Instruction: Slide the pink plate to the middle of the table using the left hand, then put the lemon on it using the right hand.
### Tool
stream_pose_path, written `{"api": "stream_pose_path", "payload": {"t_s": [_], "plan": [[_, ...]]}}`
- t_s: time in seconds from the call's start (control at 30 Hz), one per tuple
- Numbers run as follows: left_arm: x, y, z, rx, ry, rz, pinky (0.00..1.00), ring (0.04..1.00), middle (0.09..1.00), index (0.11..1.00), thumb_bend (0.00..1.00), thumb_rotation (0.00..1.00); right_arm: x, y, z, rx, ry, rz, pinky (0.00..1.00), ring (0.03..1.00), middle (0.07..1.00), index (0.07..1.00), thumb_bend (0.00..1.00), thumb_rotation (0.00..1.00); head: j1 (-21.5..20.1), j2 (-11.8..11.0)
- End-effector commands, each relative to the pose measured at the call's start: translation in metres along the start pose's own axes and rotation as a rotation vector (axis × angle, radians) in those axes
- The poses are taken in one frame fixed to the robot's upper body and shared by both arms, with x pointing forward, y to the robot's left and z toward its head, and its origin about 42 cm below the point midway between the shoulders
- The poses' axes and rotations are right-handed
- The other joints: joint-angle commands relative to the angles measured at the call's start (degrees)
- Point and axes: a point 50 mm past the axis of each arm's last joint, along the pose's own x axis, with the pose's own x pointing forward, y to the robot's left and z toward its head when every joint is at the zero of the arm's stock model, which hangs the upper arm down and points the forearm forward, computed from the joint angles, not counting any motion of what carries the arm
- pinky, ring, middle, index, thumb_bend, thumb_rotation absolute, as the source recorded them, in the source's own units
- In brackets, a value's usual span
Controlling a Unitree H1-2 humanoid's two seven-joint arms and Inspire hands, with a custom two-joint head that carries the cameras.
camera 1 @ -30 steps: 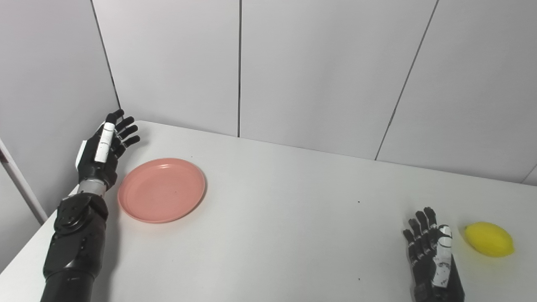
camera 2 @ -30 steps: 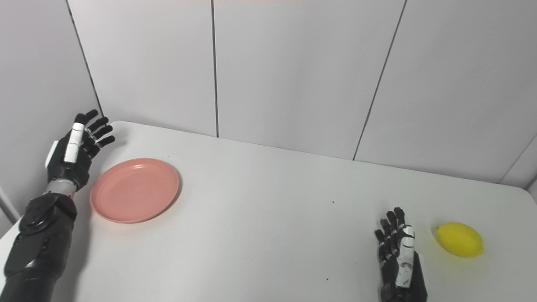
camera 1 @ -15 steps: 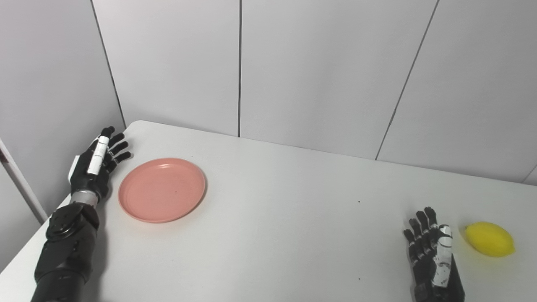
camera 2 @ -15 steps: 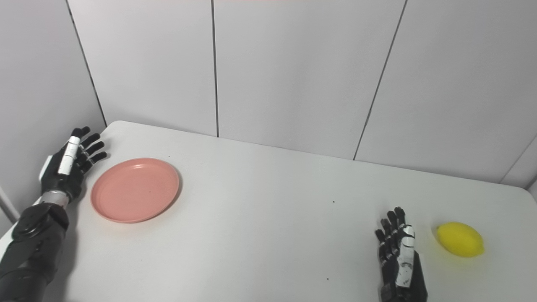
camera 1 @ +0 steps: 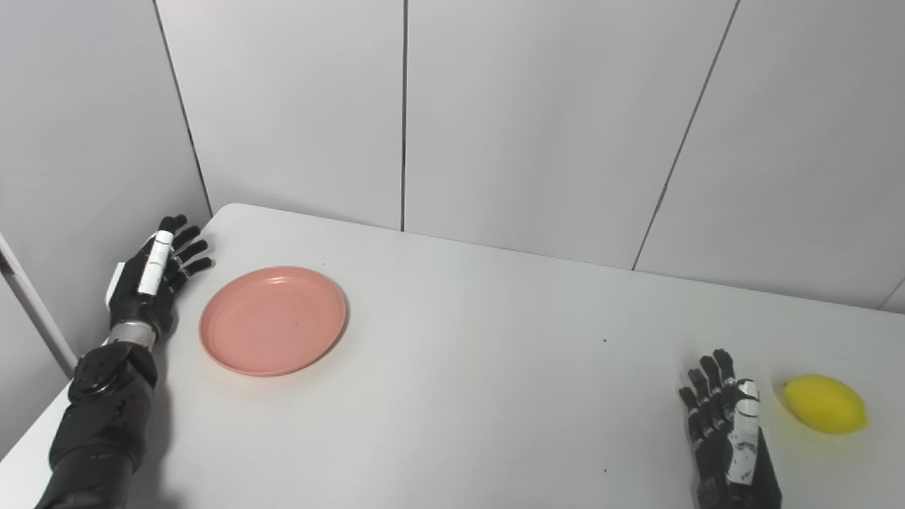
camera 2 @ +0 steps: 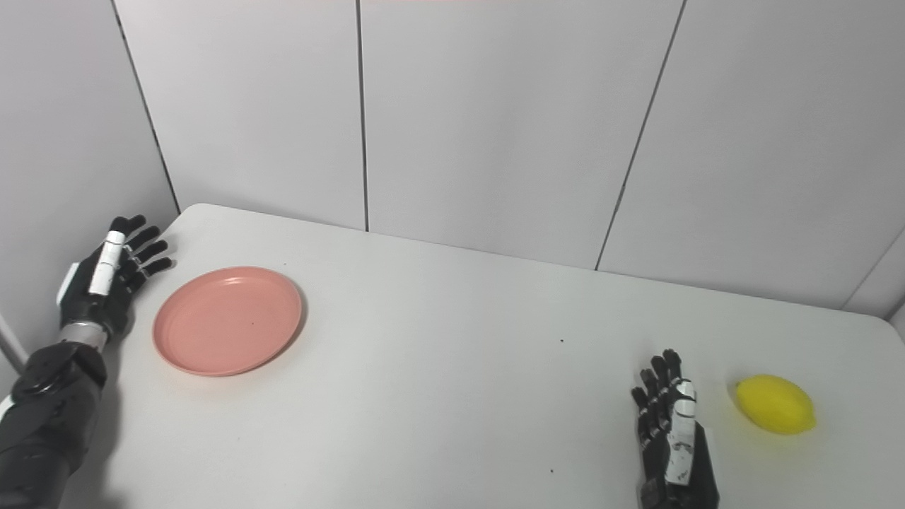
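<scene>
The pink plate [camera 1: 273, 319] lies flat on the left part of the white table [camera 1: 481, 353]. My left hand [camera 1: 152, 272] is open, fingers apart, at the table's left edge, a short gap left of the plate and not touching it. The yellow lemon [camera 1: 825, 404] lies near the table's right front. My right hand [camera 1: 728, 435] is open and empty, resting low just left of the lemon, apart from it. In the right eye view the plate [camera 2: 228, 319], lemon [camera 2: 775, 404], left hand [camera 2: 106, 279] and right hand [camera 2: 672, 431] show the same layout.
Grey wall panels [camera 1: 495, 120] stand right behind the table and along its left side, close to my left hand. The table's left edge and rounded far-left corner [camera 1: 226, 208] lie beside that hand.
My left hand has moved down and to the left, away from the plate, toward the table's left edge. The plate, lemon and right hand have not moved.
</scene>
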Motion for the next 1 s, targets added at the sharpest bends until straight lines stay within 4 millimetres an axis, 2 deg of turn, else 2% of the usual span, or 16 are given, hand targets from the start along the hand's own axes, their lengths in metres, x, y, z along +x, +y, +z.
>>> {"api": "stream_pose_path", "payload": {"t_s": [0.0, 0.17, 0.23, 0.4, 0.57, 0.77, 0.97], "plan": [[0.012, -0.004, 0.019, 0.021, -0.059, -0.040, 0.73, 0.768, 0.784, 0.818, 0.92, 0.69, -0.031, -0.006, -0.044, 0.035, 0.151, -0.039, 1.00, 1.000, 1.000, 1.000, 0.65, 1.00, -0.02, 0.06], [0.010, -0.012, 0.020, 0.010, -0.056, -0.054, 0.78, 0.820, 0.838, 0.829, 0.93, 0.69, -0.031, -0.004, -0.045, 0.040, 0.156, -0.047, 1.00, 0.994, 0.997, 1.000, 0.65, 1.00, -0.21, 0.08], [0.009, -0.015, 0.020, 0.015, -0.057, -0.062, 0.82, 0.849, 0.872, 0.850, 0.90, 0.72, -0.031, -0.003, -0.045, 0.044, 0.158, -0.043, 1.00, 0.995, 0.999, 1.000, 0.66, 1.00, -0.26, 0.03], [0.006, -0.018, 0.021, 0.049, -0.065, -0.086, 0.83, 0.856, 0.881, 0.864, 0.88, 0.72, -0.030, -0.001, -0.046, 0.052, 0.154, -0.043, 1.00, 0.992, 0.994, 1.000, 0.66, 1.00, -0.53, 0.04], [0.004, -0.021, 0.021, 0.165, -0.075, -0.080, 0.79, 0.828, 0.832, 0.831, 0.84, 0.72, -0.030, 0.000, -0.046, 0.053, 0.148, -0.039, 1.00, 0.995, 0.996, 1.000, 0.66, 1.00, -0.87, 0.17], [0.006, -0.019, 0.016, 0.210, -0.053, -0.066, 0.85, 0.863, 0.862, 0.850, 0.83, 0.69, -0.031, 0.002, -0.046, 0.048, 0.144, -0.036, 1.00, 0.994, 0.994, 1.000, 0.67, 1.00, -1.07, 0.37], [0.004, -0.026, 0.019, 0.227, -0.062, -0.084, 0.86, 0.871, 0.869, 0.842, 0.79, 0.69, -0.032, 0.003, -0.045, 0.051, 0.145, -0.038, 1.00, 0.991, 0.988, 0.998, 0.67, 1.00, -1.32, 0.56]]}}
